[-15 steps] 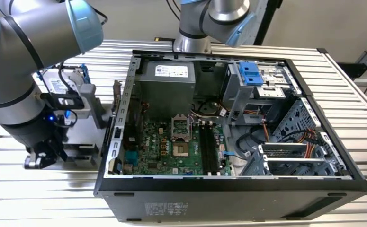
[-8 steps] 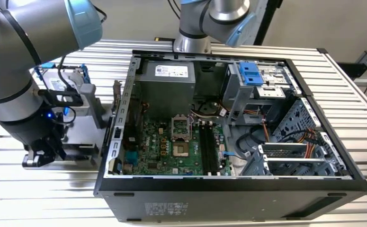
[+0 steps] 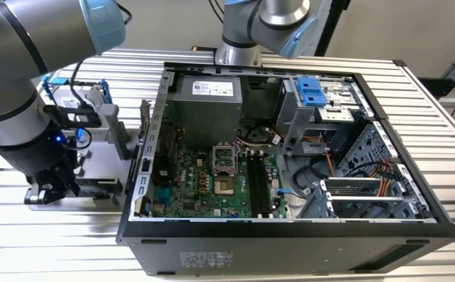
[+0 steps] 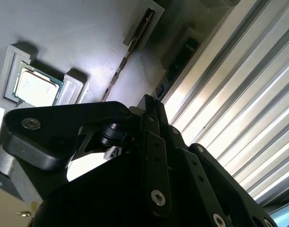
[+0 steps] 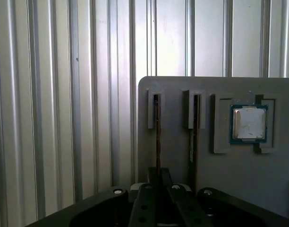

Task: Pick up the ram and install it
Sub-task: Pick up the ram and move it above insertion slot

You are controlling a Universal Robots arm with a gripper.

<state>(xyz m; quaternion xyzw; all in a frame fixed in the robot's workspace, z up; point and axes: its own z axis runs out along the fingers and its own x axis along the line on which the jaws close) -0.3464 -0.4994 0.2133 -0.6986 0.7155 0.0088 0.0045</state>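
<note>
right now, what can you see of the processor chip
The processor chip is a small square with a dull silver metal lid and a thin blue-green border. It lies flat, lid up, in a recess of the grey tray, beside two narrow slots. Only the tray touches it; the gripper is apart.

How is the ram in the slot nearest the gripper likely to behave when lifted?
Probably stiff: the ram shows as a straight thin edge, standing in the grey holder's slot. Likely light, being so slim. It might bind if pulled askew, since the slot hugs it.
</note>
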